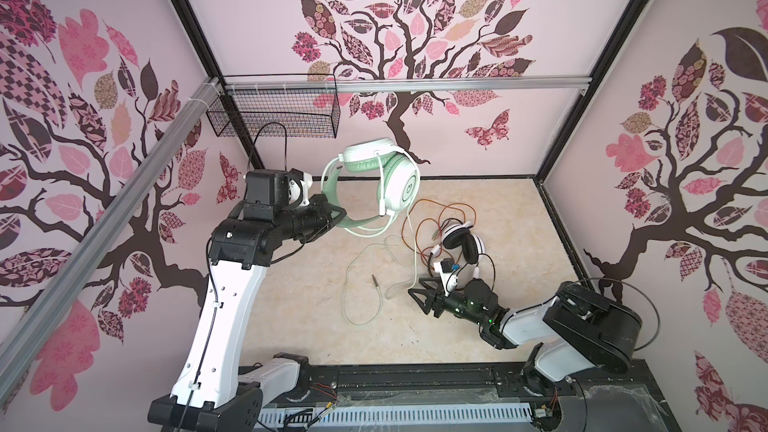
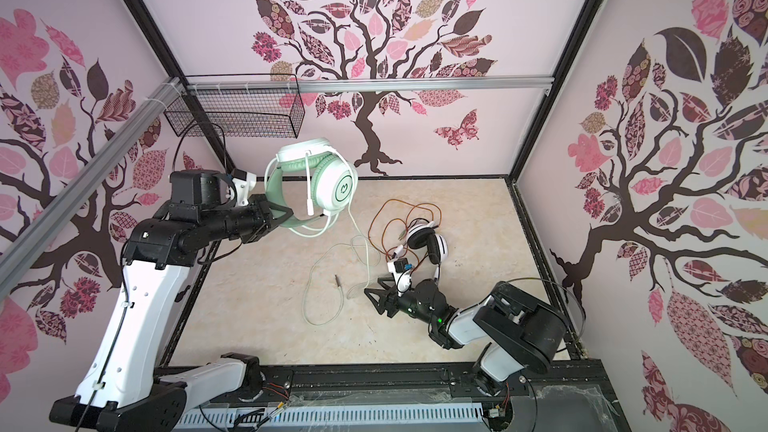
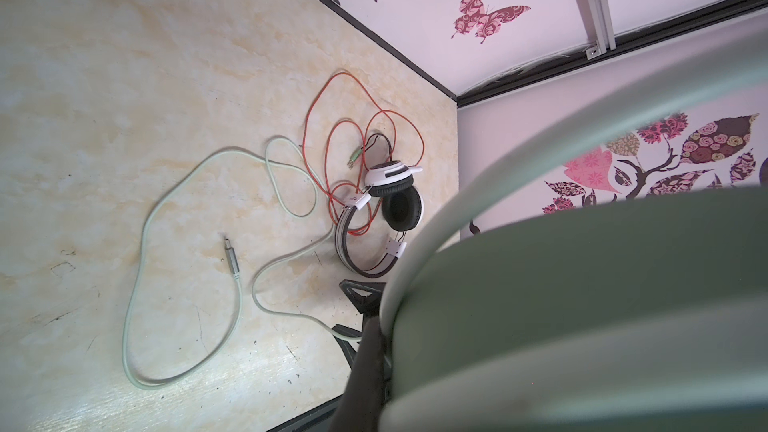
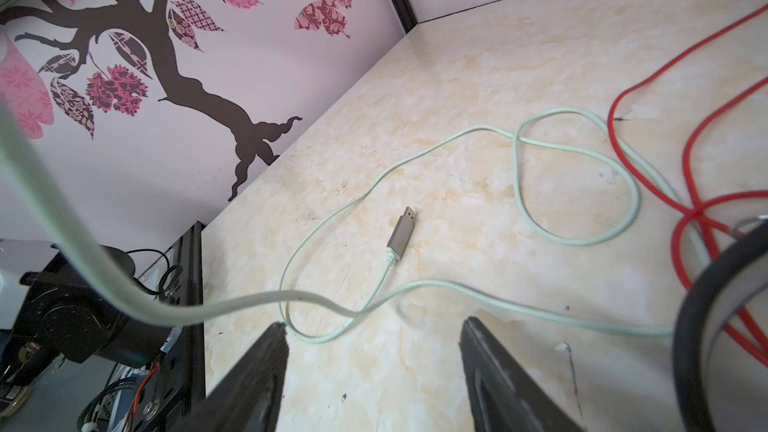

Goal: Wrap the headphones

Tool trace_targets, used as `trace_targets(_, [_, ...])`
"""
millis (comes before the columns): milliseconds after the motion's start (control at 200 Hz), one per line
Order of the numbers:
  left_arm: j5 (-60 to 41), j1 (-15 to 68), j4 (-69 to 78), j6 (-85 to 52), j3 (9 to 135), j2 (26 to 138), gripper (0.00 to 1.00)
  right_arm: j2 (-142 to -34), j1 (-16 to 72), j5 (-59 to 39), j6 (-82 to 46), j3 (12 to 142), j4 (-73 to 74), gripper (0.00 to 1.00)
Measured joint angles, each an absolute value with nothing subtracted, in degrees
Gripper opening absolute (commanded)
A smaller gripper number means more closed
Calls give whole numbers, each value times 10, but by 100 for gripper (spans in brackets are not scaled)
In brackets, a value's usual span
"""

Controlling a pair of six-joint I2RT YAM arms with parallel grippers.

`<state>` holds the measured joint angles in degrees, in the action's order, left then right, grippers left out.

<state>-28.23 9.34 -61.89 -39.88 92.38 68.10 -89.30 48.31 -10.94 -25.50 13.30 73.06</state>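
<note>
Barely begun, I judge: my left jaws clamp the green pair [image 1: 376, 184] aloft at twelve o'clock, its cord [image 4: 291, 296] sprawls unwound mid-desk [image 1: 299, 326] before my open, empty right jaws, and the white pair [image 1: 465, 243] at two o'clock lies amid its loose orange cord [image 4: 692, 214].

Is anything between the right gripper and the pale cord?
Nothing visible. The pale cord drops from the green headphones and runs just ahead of the right gripper's open fingers over bare table. The white headphones and red cord lie to one side.
</note>
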Motion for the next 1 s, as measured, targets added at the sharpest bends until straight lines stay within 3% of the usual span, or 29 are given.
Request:
trace_targets(455, [-299,85,-618,-396,926,700,0,-941,503,-122,-242,150,808,67])
trace_targets(780, [-306,82,-618,-397,926,701,0,-990,506,-127,-244,192,830,57])
trace_targets(870, [-308,82,-618,-397,926,701,0,-1009,506,-128,-248,205,842,52])
trace_targets(1000, [-310,82,-615,-397,926,701,0,-1034,506,-131,-258,214,861,28])
